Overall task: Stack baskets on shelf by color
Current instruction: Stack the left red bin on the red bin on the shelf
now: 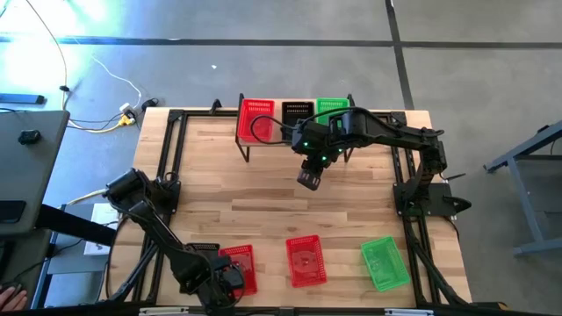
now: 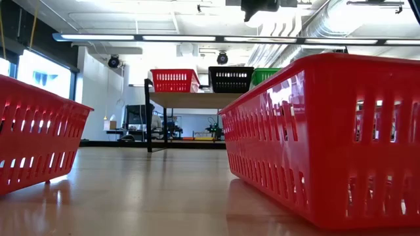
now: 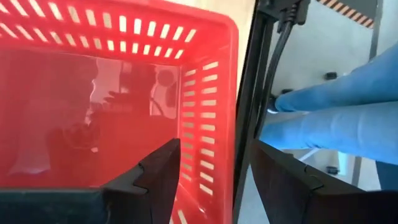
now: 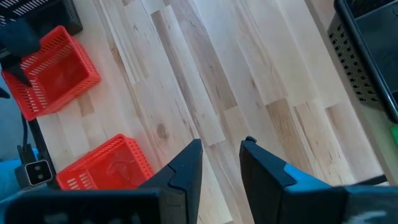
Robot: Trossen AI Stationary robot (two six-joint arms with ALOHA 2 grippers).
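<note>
Baskets are the game, and three already sit on the shelf (image 1: pixel 263 145) at the far edge of the counter (image 1: pixel 263 211): a red one (image 1: pixel 256 112), a black one (image 1: pixel 297 111) and a green one (image 1: pixel 331 107), side by side. Down at the near edge lie four more loose: a black basket and a red one (image 1: pixel 239 266) by the left arm, a second red (image 1: pixel 306 261) in the middle, and a green basket (image 1: pixel 385 262) to the right.

Left gripper (image 1: pixel 224 285) is the one at work. It hangs at the near-left red basket's outer rim, jaws spread, one finger (image 3: pixel 158 177) dipped inside the basket and the other outside the wall, straddling it. No pinch yet, by the look of it. Beyond the counter edge, a person's legs in blue show in the left wrist view.

Right gripper (image 1: pixel 308 178) hovers over bare wood mid-counter, just in front of the shelf, carrying nothing; its jaws stand a little apart with only planks between them.

Step in hand, I'd judge: picking up that near-left red basket. Next call is to close on the wall, lift clear, and carry it across to nest into the red one on the shelf, squared up so it drops in cleanly.
</note>
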